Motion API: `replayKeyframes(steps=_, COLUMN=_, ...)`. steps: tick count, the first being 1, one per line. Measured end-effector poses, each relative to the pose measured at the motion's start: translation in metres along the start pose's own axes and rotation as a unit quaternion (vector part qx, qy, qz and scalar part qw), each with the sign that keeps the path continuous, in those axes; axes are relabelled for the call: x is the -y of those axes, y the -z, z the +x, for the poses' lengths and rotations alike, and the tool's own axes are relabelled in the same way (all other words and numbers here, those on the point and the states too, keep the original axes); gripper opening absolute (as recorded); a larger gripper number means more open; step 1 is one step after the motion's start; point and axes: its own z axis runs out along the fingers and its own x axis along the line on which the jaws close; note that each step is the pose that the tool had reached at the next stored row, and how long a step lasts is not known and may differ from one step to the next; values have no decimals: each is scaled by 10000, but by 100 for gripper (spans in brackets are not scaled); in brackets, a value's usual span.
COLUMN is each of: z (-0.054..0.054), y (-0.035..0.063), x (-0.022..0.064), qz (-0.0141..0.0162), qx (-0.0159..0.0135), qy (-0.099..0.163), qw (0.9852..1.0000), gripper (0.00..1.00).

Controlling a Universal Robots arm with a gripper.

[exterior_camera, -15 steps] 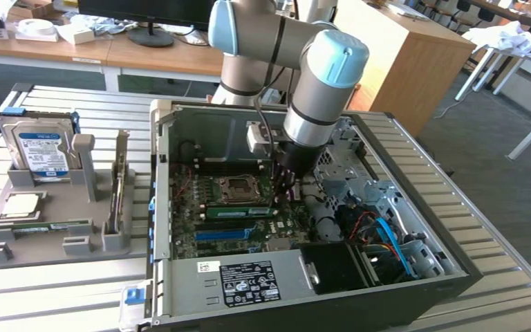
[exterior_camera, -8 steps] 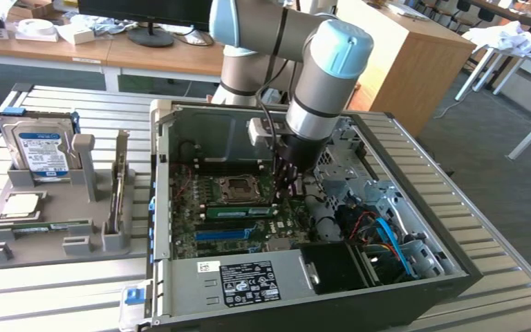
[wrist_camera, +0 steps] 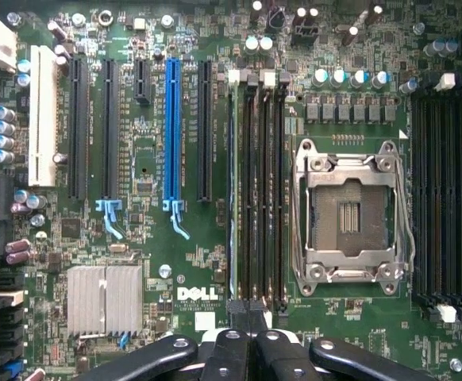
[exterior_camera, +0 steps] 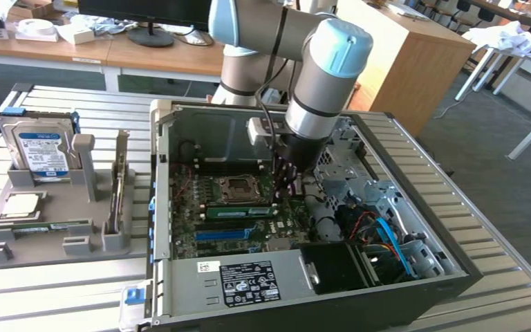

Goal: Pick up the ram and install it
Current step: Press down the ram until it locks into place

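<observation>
Jaws: I am seeing the gripper [wrist_camera: 249, 337] closing together above the motherboard [wrist_camera: 136, 238], gripping nothing I can make out.
Ram: a green stick is sitting in a slot [exterior_camera: 238, 211] inside the computer case [exterior_camera: 275, 290], at six o'clock from the processor socket [exterior_camera: 243, 187].
Why: I judge the fingers are pressing it home.
Hidden: the arm is blocking the contact point.

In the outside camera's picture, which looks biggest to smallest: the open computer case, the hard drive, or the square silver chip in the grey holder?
1. Computer case, by far the largest.
2. Hard drive, standing in the grey holder.
3. Square silver chip, smallest; it lies slightly nearer the camera than the drive, yet looks smaller.
</observation>
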Motion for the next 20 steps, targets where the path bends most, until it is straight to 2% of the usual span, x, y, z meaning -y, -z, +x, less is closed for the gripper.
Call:
replayKeyframes(steps=11, z=-6, y=-12, x=-341, qz=60, qx=2, qy=1, qw=10000, gripper=10)
replayKeyframes(steps=20, z=-7, y=-20, x=-579, qz=105, qx=3, qy=2, qw=9999, gripper=10)
